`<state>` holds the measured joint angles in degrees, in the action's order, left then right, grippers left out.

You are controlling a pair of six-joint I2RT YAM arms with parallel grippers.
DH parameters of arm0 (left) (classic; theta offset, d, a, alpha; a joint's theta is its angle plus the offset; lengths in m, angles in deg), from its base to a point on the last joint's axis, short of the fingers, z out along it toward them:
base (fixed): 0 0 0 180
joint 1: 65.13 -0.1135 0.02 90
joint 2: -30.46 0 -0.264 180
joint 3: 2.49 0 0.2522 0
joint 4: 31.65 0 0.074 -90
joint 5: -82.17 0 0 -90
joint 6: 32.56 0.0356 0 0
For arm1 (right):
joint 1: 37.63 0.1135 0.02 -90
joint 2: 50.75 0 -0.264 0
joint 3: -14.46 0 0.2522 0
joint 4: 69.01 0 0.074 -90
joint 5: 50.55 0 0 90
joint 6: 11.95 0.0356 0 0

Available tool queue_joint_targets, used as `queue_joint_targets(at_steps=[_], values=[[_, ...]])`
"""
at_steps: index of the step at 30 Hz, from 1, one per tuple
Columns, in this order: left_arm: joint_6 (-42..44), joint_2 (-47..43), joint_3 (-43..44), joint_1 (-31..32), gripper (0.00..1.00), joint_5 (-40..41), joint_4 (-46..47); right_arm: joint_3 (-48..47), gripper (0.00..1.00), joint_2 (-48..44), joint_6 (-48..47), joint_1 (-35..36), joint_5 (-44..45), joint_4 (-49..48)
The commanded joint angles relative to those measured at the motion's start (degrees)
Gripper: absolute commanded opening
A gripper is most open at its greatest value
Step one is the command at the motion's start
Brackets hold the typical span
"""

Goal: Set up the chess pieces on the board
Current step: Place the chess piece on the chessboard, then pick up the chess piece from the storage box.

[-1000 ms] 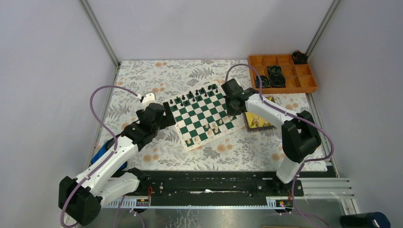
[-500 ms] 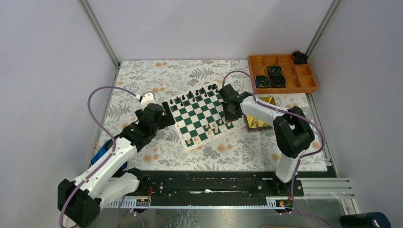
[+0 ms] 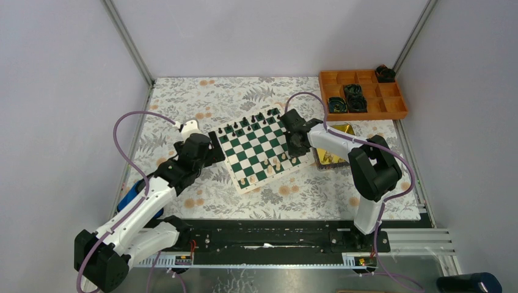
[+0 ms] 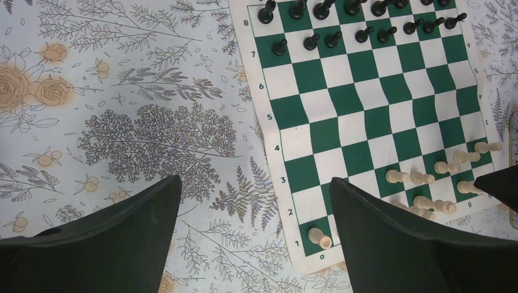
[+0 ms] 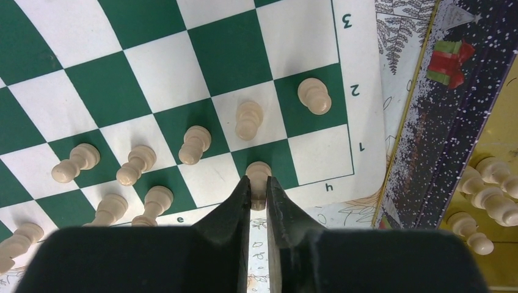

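Right tool (image 5: pixel 257 186): fingers drawn narrow, one cream piece (image 5: pixel 258 174) pinched between the tips, its head showing above them. The piece stands over green square g1 of the board (image 5: pixel 183 67). Squares f1 and h1 on either side are bare. Whether its base touches the square yet: cannot tell.

Change over the last second: the right elbow has drawn in toward the board and the tool has come down over the board's cream end. Almost no motion in the last half second. Reading: carry finished, this is the set-down, and release looks to be the next step. Left arm has not moved.

Left tool (image 4: pixel 253 183): fingers wide, nothing between them, hanging above the tabletop (image 4: pixel 122 122) at the side of the board that faces the left edge.

Outward: board mid-tabletop, turned askew. Gold tin (image 5: pixel 507 134) just beside it toward the right edge. Orange tray (image 3: pixel 366 115) in the far right corner.

View differences:
- Right wrist alone shows the grip; the top view also shows the spare cream pieces (image 5: pixel 488 183) lying in the tin, so more remain to fetch.
- Top view hides the fingertips under the wrist.
- Left wrist and top view both show the black pieces (image 4: pixel 333 39) filling ranks 7 and 8, and the cream end still gapped.
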<state>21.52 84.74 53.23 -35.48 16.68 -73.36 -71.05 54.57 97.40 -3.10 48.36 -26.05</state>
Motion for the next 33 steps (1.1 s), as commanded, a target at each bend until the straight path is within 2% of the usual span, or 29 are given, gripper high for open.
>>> queue_joint_targets(at_steps=[1, 4, 9, 20, 26, 30, 33], values=[[-0.3, 0.0, -0.8, 0.4, 0.99, 1.2, 1.0, -0.1, 0.19, 0.5, -0.1, 0.7, -1.0, -0.8], [-0.2, 0.2, -0.8, 0.4, 0.99, 1.1, 1.1, -0.3, 0.27, 0.0, -0.5, 0.7, -1.4, -1.0], [-0.1, 0.5, -0.7, 0.4, 0.99, 1.0, 1.4, -1.5, 0.33, -1.6, -1.5, 0.8, -1.6, -1.6], [-0.1, 1.4, -0.3, 0.4, 0.99, 1.3, 2.1, -5.9, 0.36, -9.4, -2.2, 0.8, 1.8, 1.3], [0.0, 2.3, 0.0, 0.4, 0.99, 1.2, 2.8, -5.3, 0.37, -15.2, -0.6, 0.6, 10.4, 1.8], [0.1, 3.2, 0.3, 0.4, 0.99, 0.9, 3.4, -4.1, 0.38, -17.5, 1.9, -2.2, 15.2, 3.4], [0.3, 3.8, 0.5, 0.4, 0.99, 0.6, 3.9, -1.4, 0.38, -19.1, 3.3, -6.5, 14.9, 2.9]])
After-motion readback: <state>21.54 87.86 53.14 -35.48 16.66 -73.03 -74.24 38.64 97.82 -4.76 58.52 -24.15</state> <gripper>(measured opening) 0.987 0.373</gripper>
